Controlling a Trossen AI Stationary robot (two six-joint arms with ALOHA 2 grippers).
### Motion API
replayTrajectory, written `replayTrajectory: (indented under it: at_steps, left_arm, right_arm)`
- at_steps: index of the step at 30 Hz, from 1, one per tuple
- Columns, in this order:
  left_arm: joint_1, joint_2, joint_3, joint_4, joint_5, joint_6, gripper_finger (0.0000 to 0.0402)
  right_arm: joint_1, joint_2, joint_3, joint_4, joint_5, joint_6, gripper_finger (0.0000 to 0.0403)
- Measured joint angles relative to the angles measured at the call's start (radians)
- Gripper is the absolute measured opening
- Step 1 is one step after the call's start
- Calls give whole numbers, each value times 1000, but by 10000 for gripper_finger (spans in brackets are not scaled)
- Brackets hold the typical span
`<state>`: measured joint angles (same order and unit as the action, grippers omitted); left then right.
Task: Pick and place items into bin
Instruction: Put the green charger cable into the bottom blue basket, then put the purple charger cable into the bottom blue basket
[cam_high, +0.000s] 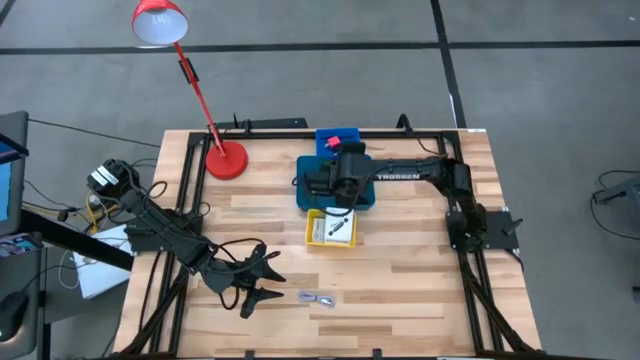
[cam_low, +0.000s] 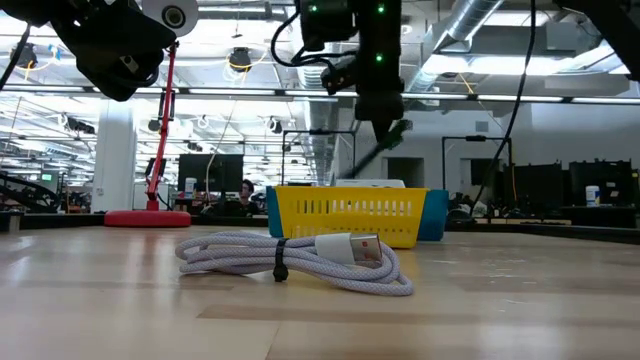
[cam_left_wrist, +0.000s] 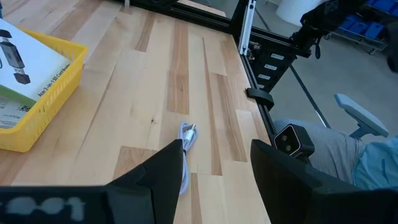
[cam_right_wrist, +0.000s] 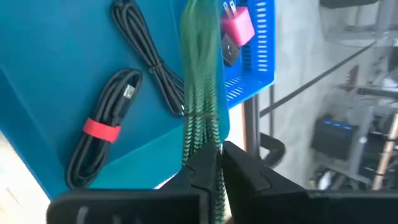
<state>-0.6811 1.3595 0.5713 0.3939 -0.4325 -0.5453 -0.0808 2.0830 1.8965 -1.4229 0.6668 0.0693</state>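
Right wrist view: right gripper (cam_right_wrist: 216, 163) jaws clenched on the green braided cable (cam_right_wrist: 202, 81), its long axis running straight out from the jaws, hanging directly over the teal bin (cam_right_wrist: 56, 74). Arm stretched across the surface. Left gripper (cam_high: 262, 278) waits, jaws released, white cable (cam_high: 318, 298) just ahead.

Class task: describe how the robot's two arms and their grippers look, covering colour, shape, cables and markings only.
Both arms are dark, jointed links. The right arm carries white lettering along one link. Black cables loop around the left arm. The left gripper ends in two tapered black fingers. The right gripper has two dark, blocky fingers.
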Motion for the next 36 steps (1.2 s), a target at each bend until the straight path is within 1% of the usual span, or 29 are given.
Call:
replayTrajectory:
  at_steps: [7,12,15,19,21,24,26,28,32,36]
  left_arm:
    - [0,0,0,0,0,0,178]
    - [0,0,0,-2,0,0,178]
    - [0,0,0,-2,0,0,178]
    - [0,0,0,-3,0,0,178]
    - [0,0,0,-2,8,0,178]
    - [0,0,0,-5,22,-23,178]
    - [0,0,0,-14,25,-38,178]
    - [0,0,0,-20,25,-40,178]
    - [0,0,0,-36,25,-41,178]
    - [0,0,0,-45,4,-41,178]
  right_arm:
    - [11,0,0,59,-10,-27,48]
    - [18,0,0,64,13,-49,58]
    - [26,0,0,9,39,-41,58]
    - [56,0,-1,-145,76,27,58]
    - [80,-7,-19,-143,83,14,58]
    - [124,-67,-71,-151,71,-56,58]
    - [148,-120,-115,-147,82,-61,59]
    - [155,-180,-179,-132,68,-41,59]
    - [150,-367,-327,-89,37,70,59]
    - [155,-573,-535,46,29,183,59]
